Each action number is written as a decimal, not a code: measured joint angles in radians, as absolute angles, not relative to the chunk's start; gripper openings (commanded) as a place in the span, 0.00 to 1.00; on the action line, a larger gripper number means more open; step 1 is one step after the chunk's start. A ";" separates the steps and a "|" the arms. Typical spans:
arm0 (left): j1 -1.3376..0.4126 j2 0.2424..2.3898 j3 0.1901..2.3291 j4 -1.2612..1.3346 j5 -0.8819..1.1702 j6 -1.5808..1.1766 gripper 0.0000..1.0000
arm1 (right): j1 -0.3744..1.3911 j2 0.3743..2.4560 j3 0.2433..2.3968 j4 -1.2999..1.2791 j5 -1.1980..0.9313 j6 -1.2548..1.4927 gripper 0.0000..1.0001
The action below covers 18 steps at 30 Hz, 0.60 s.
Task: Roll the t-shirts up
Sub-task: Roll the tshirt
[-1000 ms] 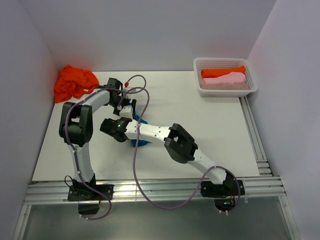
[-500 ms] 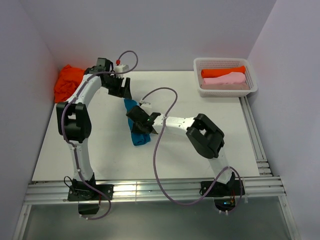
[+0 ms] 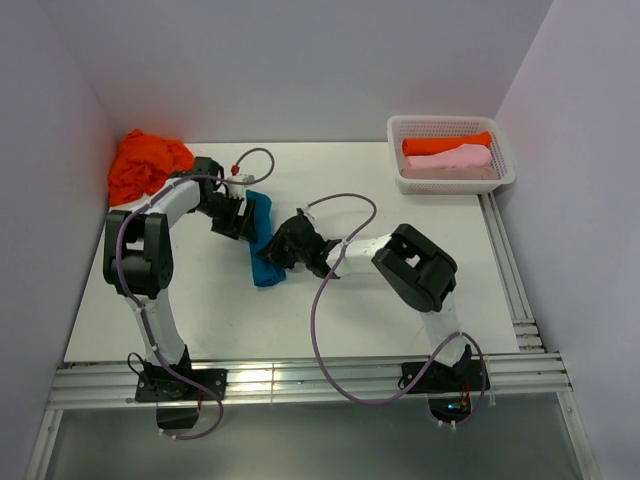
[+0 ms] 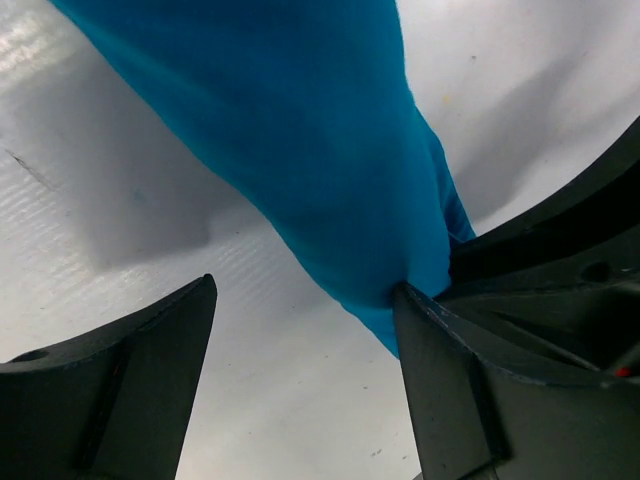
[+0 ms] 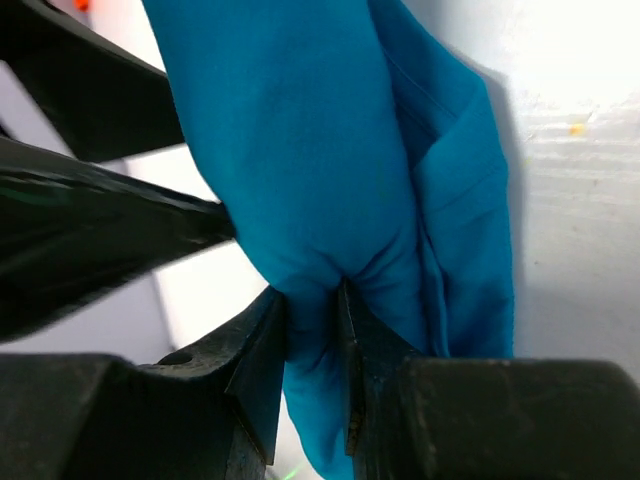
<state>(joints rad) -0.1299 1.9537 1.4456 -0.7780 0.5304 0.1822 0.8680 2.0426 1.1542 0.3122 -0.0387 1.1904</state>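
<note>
Five shirts total, counting from the overhead view. Only one is being worked on: a teal-blue cloth t-shirt (image 3: 264, 266), bunched into a long narrow strip and lying left of centre on the white table (image 3: 210, 310). It's looking soft and wrinkly, plain colour, with a couple of lengthwise folds showing in the right wrist view (image 5: 300, 150). Its long axis is running from upper to lower in the overhead frame, leaning only slightly. The upper end is sitting by the left arm's tool and the lower end is pointing toward the near edge.

The left gripper (image 3: 236, 215) is standing wide open, and its wrist view (image 4: 303, 290) is showing the teal cloth (image 4: 300, 130) resting against one finger with a clear gap to the other, so it's not clamping anything. The right gripper (image 3: 284, 250) is coming in from the strip's right side. Up close (image 5: 310, 300) its fingers are pinching a fold of the teal cloth tight between them.

The other four:
- one crumpled bright orange cloth t-shirt (image 3: 148, 165), heaped in the upper left corner by the wall
- one rolled orange t-shirt (image 3: 445, 144), lying across the far side of the basket
- one rolled pale pink t-shirt (image 3: 450, 160), lying just beside it on the near side
- one brownish-pink t-shirt, on the near side of the pale pink one

The last three are sitting in the single white plastic lattice basket (image 3: 448, 122) at the upper right, well apart from the teal one. That's two orange, one pink, one brownish-pink, one teal, one basket and two arms.
</note>
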 measured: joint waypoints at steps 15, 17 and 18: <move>-0.183 2.014 1.471 -0.731 0.474 0.191 0.75 | 0.894 1.996 1.086 0.355 0.060 1.288 0.60; -0.190 2.020 1.480 -0.730 0.471 0.196 0.75 | 0.905 1.963 1.063 0.321 0.092 1.284 0.62; -0.194 2.025 1.487 -0.731 0.471 0.197 0.75 | 0.909 1.948 1.050 0.301 0.108 1.281 0.64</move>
<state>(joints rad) -0.1936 2.0247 1.4868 -0.7315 0.4709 0.1974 0.9092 1.9484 1.0496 0.3012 0.1081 1.2812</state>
